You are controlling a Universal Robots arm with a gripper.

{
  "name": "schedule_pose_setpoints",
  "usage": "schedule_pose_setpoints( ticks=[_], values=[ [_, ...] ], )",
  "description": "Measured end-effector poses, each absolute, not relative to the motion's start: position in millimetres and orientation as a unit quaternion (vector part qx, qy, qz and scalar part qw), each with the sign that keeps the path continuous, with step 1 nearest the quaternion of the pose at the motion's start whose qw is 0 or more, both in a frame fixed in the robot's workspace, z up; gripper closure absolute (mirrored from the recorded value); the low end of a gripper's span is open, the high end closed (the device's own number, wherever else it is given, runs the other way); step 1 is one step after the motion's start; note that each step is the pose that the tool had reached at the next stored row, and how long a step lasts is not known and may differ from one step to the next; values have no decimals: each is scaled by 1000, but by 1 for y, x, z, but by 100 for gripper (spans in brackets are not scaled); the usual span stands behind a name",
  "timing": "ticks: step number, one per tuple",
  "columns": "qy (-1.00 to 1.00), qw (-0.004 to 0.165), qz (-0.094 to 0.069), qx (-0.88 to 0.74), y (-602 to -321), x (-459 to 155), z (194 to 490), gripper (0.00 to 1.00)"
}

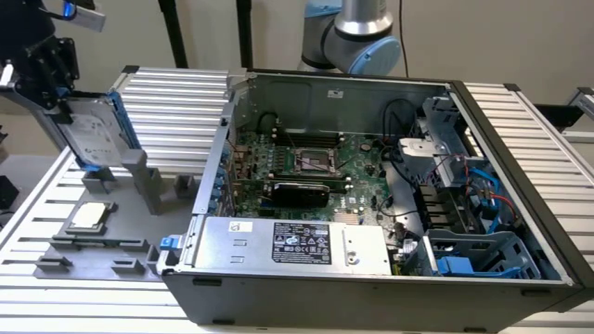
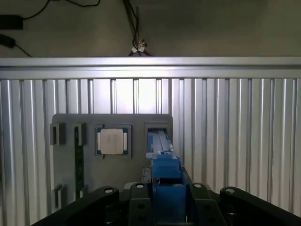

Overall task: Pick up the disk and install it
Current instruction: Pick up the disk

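Nearest the camera, the ribbed aluminium table (image 1: pixel 55 306) is carrying the open computer case (image 1: pixel 371 299). Its silver power supply (image 1: pixel 297 243) is sitting along the near wall, and a blue drive cage (image 1: pixel 483 259) is sitting toward the exterior view's right. Just beside the case on that view's left, a grey fixture plate (image 1: pixel 93 250) is lying flat with a small square chip (image 1: pixel 90 214) in it and bare slats showing around it. Above the plate, the gripper (image 1: pixel 58 104) is pinching the disk (image 1: pixel 93 139) between its jaws. It's holding the disk tilted, lower end right at the fixture's slot, can't tell if they're touching. Farther back, the robot arm (image 1: pixel 357 35) is standing behind the case.
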State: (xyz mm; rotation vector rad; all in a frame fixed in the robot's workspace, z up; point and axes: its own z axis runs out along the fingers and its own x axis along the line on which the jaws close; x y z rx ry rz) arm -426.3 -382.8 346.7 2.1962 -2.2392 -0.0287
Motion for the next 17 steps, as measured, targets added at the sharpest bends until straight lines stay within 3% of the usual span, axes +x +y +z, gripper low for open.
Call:
schedule_pose_setpoints(
  ticks=[17],
  values=[
    [-714, 1, -11, 700, -384, -371, 424, 100]
  ],
)
